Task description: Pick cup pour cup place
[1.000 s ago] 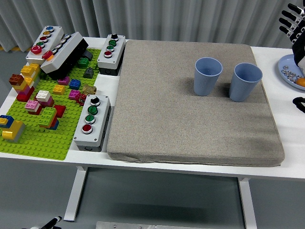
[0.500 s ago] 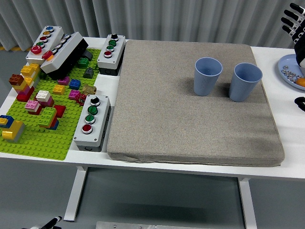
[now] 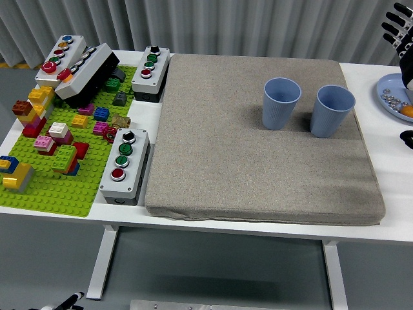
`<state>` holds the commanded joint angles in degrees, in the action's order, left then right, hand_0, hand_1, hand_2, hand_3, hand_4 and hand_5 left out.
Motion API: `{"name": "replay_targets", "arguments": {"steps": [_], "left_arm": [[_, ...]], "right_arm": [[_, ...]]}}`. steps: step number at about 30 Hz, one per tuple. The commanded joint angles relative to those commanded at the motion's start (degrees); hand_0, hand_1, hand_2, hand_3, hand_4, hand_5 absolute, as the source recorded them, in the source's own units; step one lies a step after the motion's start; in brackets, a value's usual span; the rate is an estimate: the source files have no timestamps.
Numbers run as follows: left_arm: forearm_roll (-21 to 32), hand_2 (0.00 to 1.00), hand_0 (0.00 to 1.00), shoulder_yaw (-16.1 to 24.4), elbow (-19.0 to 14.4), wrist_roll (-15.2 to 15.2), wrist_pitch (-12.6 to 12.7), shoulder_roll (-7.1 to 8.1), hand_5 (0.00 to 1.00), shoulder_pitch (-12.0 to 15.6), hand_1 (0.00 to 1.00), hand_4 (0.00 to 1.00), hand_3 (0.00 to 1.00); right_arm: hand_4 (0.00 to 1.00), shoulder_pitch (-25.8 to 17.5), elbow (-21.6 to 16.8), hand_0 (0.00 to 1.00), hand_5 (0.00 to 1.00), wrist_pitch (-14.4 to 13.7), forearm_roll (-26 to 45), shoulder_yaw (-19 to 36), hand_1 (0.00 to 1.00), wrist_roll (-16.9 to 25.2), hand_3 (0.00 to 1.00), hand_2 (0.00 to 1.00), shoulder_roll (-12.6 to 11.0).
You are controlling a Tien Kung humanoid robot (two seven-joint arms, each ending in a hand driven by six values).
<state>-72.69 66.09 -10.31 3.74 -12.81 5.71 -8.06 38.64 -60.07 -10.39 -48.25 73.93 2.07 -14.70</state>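
Cups: 2 light blue cups with ribbed sides, both standing up with their open tops showing.
Left cup: on the far right part of the grey mat.
Right cup: just beside the left cup, not touching it, near the mat's right edge.
My right hand: up at the right edge, black fingers spread apart, holding nothing, well apart from the cups.
Plate: blue, on the white counter, right of the mat, with small things on it.
Left side: a green block board and grey button boxes.
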Motion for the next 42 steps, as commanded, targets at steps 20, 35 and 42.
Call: {"name": "replay_targets", "arguments": {"steps": [20, 35, 42], "left_arm": [[-0.06, 0.878, 0.833, 0.30, 0.00, -0.01, -0.02, 0.01, 0.998, -0.04, 0.836, 0.639, 0.807], [-0.04, 0.878, 0.834, 0.24, 0.00, 0.05, -0.09, 0.05, 0.998, 0.26, 0.836, 0.640, 0.807], [0.02, 0.878, 0.834, 0.15, 0.00, 0.06, -0.10, 0.07, 0.998, 0.33, 0.835, 0.640, 0.807]], "right_arm": [[0.784, 0.26, -0.20, 0.931, 0.998, 0.11, 0.11, -0.03, 0.797, -0.08, 0.791, 0.787, -0.25], [0.783, 0.02, -0.26, 0.935, 0.998, 0.10, 0.06, -0.19, 0.796, -0.11, 0.791, 0.787, -0.20], [0.783, -0.03, -0.31, 0.937, 0.998, 0.08, 0.06, -0.27, 0.797, -0.14, 0.791, 0.788, -0.20]]}}
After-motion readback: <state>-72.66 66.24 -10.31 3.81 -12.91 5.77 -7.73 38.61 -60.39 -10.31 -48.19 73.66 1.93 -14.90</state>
